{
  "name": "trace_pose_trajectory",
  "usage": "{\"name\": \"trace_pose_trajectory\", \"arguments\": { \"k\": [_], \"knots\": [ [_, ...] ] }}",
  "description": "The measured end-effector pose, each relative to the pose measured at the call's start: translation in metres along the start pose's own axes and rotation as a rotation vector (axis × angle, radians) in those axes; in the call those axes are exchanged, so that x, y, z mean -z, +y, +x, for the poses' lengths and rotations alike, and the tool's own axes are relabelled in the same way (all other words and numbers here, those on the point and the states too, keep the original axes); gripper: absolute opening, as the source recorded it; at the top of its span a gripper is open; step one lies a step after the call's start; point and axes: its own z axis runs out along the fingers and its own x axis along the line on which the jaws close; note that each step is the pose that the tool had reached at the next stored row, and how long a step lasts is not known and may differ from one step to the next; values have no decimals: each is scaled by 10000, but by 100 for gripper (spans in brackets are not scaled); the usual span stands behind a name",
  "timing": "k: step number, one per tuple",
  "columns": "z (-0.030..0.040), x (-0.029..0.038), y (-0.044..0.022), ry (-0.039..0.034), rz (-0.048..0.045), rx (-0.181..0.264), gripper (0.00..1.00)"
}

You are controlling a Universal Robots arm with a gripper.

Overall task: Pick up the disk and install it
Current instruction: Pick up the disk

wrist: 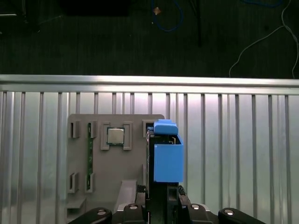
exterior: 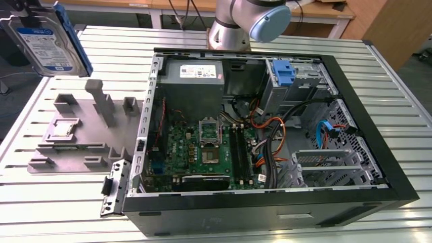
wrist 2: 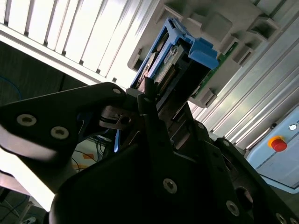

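a: entry one, the disk [exterior: 44, 43]. location?
b: held in the air over the grey parts fixture [exterior: 74, 147], at the exterior view's far left. label face showing, resting on nothing.
a: hand?
b: hand [wrist 2: 147, 100] pinching the disk at one end, clamped on it from either side.
a: step in hand?
b: pick-up looks done, install not yet. the open case [exterior: 378, 167] and its bay with the blue bracket [exterior: 285, 73] lie well apart from the disk. in my judgement, installing calls for carrying it across and squaring the carrier to a bay.
a: views, differences?
b: exterior view: label and case interior. first wrist view: disk [wrist: 167, 158] edge-on above the fixture, a chip [wrist: 116, 136] seated there, slatted desk [wrist: 233, 154] beneath. second wrist view: the grip itself.
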Motion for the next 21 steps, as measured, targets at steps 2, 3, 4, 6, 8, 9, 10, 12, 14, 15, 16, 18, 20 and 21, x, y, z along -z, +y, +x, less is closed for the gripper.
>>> {"name": "trace_pose_trajectory", "arguments": {
  "k": [2,3,4,6,8,9,10,12,14,15,16,18,20,21],
  "knots": [
    [-2,47,2,-1,2,0,35],
    [-4,72,2,-2,3,0,35],
    [-5,99,3,-2,4,0,35],
    [-8,164,5,-1,2,0,35],
    [-11,230,7,-2,4,0,35],
    [-13,260,8,-2,3,0,35],
    [-15,293,9,-2,3,0,35],
    [-18,360,11,-2,3,0,35],
    [-22,438,13,-1,3,0,35],
    [-24,481,15,-2,3,0,35],
    [-26,517,16,-2,4,0,35],
    [-30,590,17,-2,3,0,35],
    [-34,673,20,-1,3,0,35],
    [-36,721,21,-1,2,0,35]
  ]
}}
